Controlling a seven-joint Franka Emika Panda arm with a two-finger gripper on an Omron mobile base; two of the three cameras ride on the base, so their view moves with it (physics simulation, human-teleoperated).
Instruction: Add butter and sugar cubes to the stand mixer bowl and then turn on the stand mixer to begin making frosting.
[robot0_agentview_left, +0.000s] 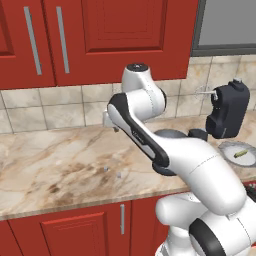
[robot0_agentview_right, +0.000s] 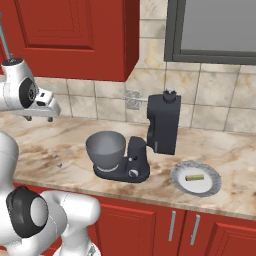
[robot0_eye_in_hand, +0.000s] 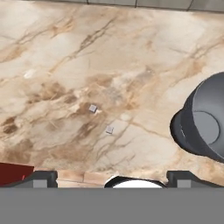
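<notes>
Two sugar cubes (robot0_eye_in_hand: 100, 119) lay apart on the marble tabletop (robot0_eye_in_hand: 65, 52); the gripper (robot0_eye_in_hand: 111, 177) hung above them, jaws spread wide (nothing held). The stand mixer bowl (robot0_agentview_right: 105, 148) sat on the stand mixer (robot0_agentview_right: 150, 140); the butter (robot0_agentview_right: 195, 177) rested on a plate (robot0_agentview_right: 212, 187) beside it.

Stand mixer bowl (robot0_agentview_right: 105, 148) on stand mixer (robot0_agentview_right: 161, 131) base, butter (robot0_agentview_right: 195, 177) on plate (robot0_agentview_right: 212, 187)

The marble counter (robot0_agentview_right: 235, 150) bears the stand mixer (robot0_agentview_right: 150, 145), sugar cubes (robot0_eye_in_hand: 92, 108) and plate (robot0_agentview_right: 212, 186).

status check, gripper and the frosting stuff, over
Gripper open, empty, above counter. Sugar cubes loose on counter; butter on plate; bowl empty. Nothing in the way.
</notes>
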